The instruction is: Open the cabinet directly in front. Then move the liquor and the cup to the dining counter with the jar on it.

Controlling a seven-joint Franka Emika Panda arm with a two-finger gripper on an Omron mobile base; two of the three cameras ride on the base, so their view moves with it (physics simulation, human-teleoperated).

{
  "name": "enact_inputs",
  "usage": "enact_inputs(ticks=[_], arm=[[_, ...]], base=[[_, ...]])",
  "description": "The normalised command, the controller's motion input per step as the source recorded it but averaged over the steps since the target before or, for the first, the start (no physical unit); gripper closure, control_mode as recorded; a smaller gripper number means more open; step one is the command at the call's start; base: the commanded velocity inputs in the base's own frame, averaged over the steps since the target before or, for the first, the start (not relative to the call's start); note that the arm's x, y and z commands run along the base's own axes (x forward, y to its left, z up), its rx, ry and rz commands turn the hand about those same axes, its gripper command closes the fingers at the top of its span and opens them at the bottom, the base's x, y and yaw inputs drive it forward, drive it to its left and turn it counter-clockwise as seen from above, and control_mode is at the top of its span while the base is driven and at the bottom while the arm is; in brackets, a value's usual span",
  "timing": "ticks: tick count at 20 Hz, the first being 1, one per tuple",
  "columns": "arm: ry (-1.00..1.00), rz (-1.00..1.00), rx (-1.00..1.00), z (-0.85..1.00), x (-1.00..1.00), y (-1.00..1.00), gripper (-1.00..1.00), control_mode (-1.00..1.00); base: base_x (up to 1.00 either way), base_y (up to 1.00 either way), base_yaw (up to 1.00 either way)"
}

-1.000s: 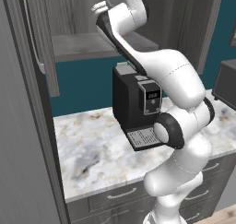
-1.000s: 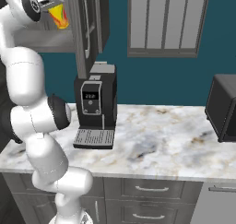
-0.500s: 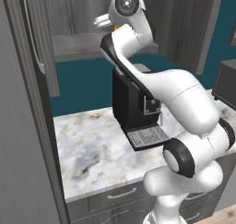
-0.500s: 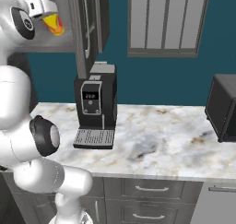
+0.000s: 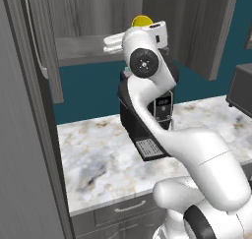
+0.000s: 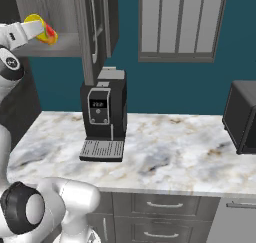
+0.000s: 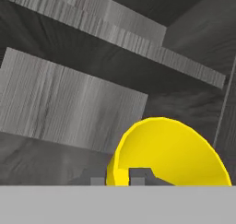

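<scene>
Overhead, one claw (image 7: pixel 120 178) gripping one yellow cup (image 7: pixel 170 154), two cabinet (image 5: pixel 83 48) doors open.

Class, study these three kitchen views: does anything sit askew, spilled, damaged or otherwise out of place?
Nothing is spilled or damaged. One oddity: the yellow cup is tipped on its side, held in the gripper at the open cabinet shelf. The coffee machine stands upright on the marble worktop.
</scene>
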Motion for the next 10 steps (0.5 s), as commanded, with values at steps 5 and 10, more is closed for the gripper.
enact_inputs(ticks=[5, 10], arm=[[0.05, -0.11, 0.07, -0.01, -1.0, 0.0, 1.0, -1.0], [0.22, -0.18, 0.09, -0.05, -1.0, 0.0, 1.0, -1.0]], base=[[0.0, 0.0, 0.0], [0.0, 0.0, 0.0]])
